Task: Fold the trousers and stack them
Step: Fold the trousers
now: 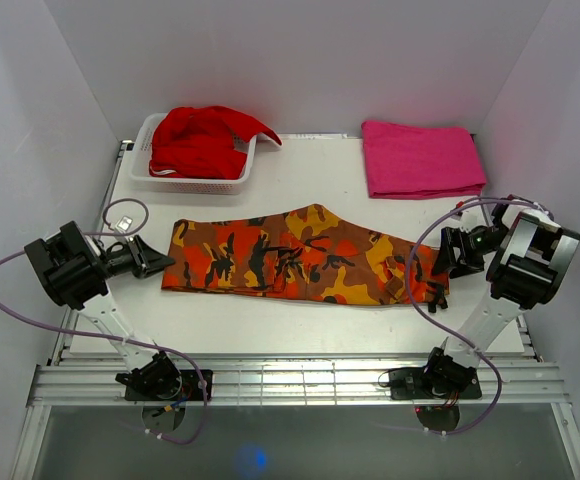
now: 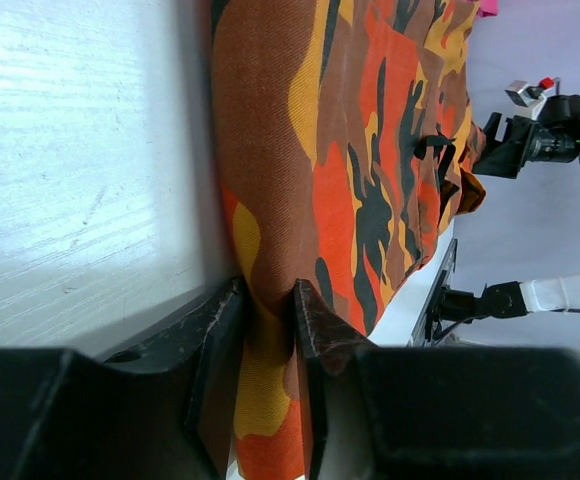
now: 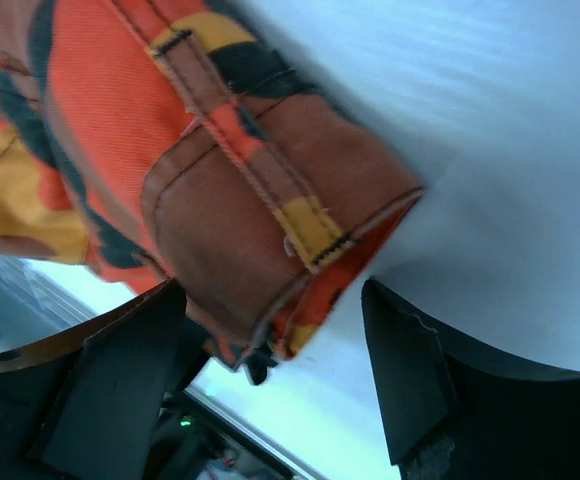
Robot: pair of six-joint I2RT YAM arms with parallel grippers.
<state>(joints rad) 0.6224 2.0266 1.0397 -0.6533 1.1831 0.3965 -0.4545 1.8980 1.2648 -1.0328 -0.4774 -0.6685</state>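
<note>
The camouflage trousers point(image 1: 300, 258) lie flat across the middle of the white table, folded lengthwise, with the legs' end on the left and the waist on the right. My left gripper point(image 1: 162, 262) is at their left end. In the left wrist view it point(image 2: 268, 310) is closing on the fabric edge point(image 2: 350, 150). My right gripper point(image 1: 442, 255) is at the right end. In the right wrist view its jaws point(image 3: 275, 350) stand wide apart around the waistband corner point(image 3: 220, 200), without pinching it.
A white basket point(image 1: 195, 185) at the back left holds a plain red garment point(image 1: 202, 140). A pink folded cloth point(image 1: 420, 158) lies at the back right. White walls close in on the left, back and right.
</note>
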